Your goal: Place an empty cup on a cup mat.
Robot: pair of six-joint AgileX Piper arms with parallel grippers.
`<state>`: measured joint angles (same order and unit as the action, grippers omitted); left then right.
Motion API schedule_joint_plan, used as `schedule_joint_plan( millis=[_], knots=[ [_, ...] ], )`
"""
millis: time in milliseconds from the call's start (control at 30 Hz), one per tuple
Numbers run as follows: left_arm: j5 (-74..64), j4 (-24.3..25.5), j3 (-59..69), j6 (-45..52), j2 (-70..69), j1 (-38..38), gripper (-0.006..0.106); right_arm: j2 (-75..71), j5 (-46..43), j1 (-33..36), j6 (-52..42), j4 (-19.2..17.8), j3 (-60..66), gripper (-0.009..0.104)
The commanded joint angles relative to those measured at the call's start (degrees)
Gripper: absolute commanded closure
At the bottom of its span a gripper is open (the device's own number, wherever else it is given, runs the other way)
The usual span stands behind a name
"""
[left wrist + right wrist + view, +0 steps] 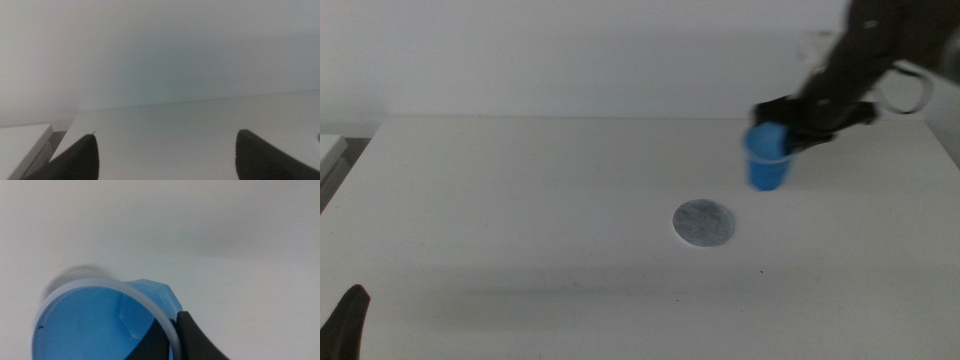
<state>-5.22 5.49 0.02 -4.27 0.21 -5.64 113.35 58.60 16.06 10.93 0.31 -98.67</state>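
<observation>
left end effector [348, 318] waits released at the counter's [520, 200] near edge. flat round grey speckled cup mat [705, 222] sits mid-counter. beyond it & to the right, right end effector [782, 128] grasps the small bright blue plastic cup [768, 158] by its rim, upright.

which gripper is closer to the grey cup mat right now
Right. The right gripper holds the blue cup by its rim, just beyond and to the right of the cup mat. The left gripper waits at the table's near left corner, jaws open.
</observation>
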Motion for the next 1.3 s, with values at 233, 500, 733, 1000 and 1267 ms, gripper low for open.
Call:
schedule_joint_plan(
  millis=[233, 500, 733, 1000, 1267],
  knots=[
    [0.32, 0.01, -0.02, -0.16, -0.21, -0.1, 0.007, -0.24, -2.79, 12.22, 2.86, -1.36, -0.18, 0.094],
    [0.32, 0.01, -0.02, -0.16, -0.21, -0.1, 0.007, 3.63, -4.89, 12.33, 7.03, -4.51, -0.18, 0.094],
    [0.32, 0.01, -0.02, -0.16, -0.21, -0.1, 0.007, 7.04, -4.55, 11.34, 7.16, -4.64, -0.18, 0.094],
    [0.32, 0.01, -0.02, -0.16, -0.21, -0.1, 0.007, 7.53, -4.18, 11.34, 7.16, -4.64, -0.18, 0.072],
    [0.32, 0.01, -0.02, -0.16, -0.21, -0.1, 0.007, 2.62, -3.03, 11.0, 4.3, -4.64, -0.3, 0.021]
  ],
)
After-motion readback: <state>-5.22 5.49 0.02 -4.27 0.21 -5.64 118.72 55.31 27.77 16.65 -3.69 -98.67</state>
